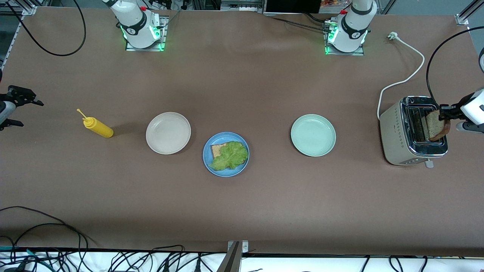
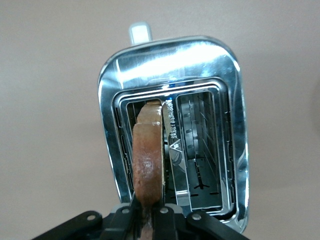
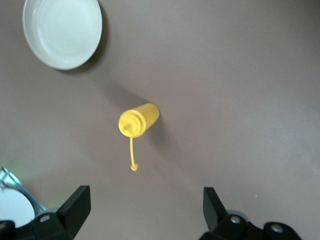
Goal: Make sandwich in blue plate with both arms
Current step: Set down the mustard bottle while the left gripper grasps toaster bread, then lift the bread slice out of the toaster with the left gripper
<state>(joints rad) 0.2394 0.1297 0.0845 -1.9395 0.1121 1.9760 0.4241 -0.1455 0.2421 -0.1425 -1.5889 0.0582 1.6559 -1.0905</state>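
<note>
Left pincer [image 1: 443,112] pinches bread slice [image 1: 436,125] over toaster [image 1: 401,139] on brown table [image 1: 242,204] — right pincer [image 3: 145,210] spread.

Table layout: three plates in a row, toaster at the left arm's end.

Blue plate [image 1: 225,154] sits between and nearer the front camera than its two neighbour plates [image 1: 168,133] [image 1: 313,135]; lettuce [image 1: 229,155] lies on a bread slice [image 1: 216,150] in it. Bottle [image 1: 97,127] at nine o'clock of them. Second slice [image 1: 435,126] is held over the toaster [image 1: 412,131] slot.
</note>
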